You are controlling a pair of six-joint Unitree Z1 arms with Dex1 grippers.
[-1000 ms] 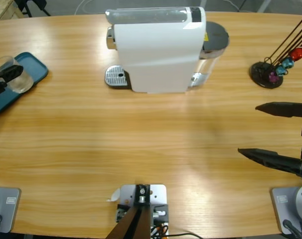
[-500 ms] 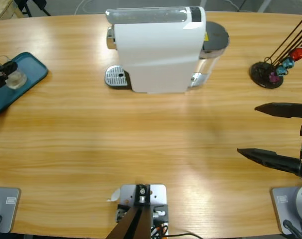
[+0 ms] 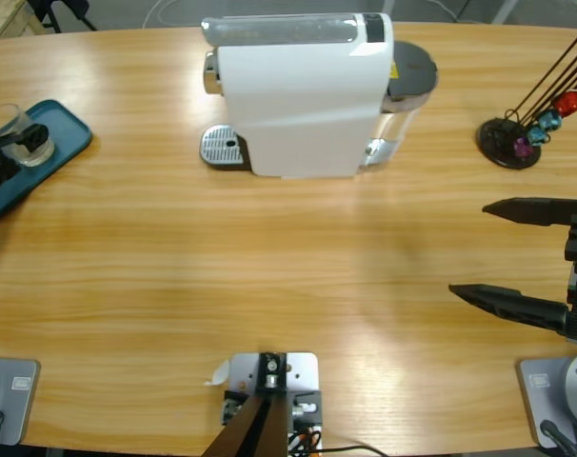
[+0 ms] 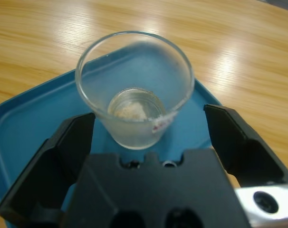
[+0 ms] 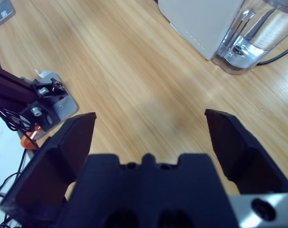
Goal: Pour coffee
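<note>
A clear glass cup [image 3: 17, 122] stands upright on a teal tray [image 3: 68, 129] at the table's far left. My left gripper [image 3: 17, 150] is open, one jaw on each side of the cup. In the left wrist view the glass cup [image 4: 134, 90] sits between the open jaws of my left gripper [image 4: 148, 118], with a gap on both sides, on the teal tray [image 4: 30, 123]. The white coffee machine [image 3: 298, 95] stands at the back middle, its metal drip tray [image 3: 222, 146] bare. My right gripper [image 3: 469, 248] hangs wide open over bare wood at the right. Nothing is between the jaws of my right gripper [image 5: 149, 118].
A black capsule stand [image 3: 512, 141] with coloured capsules sits at the back right. The machine's clear water tank [image 5: 258, 33] shows beside the white coffee machine's body [image 5: 201, 19] in the right wrist view. Bare wood lies between the tray and the machine.
The left gripper and the glass have shifted slightly on the tray; the glass now stands upright between the jaws. The right gripper has barely moved.
</note>
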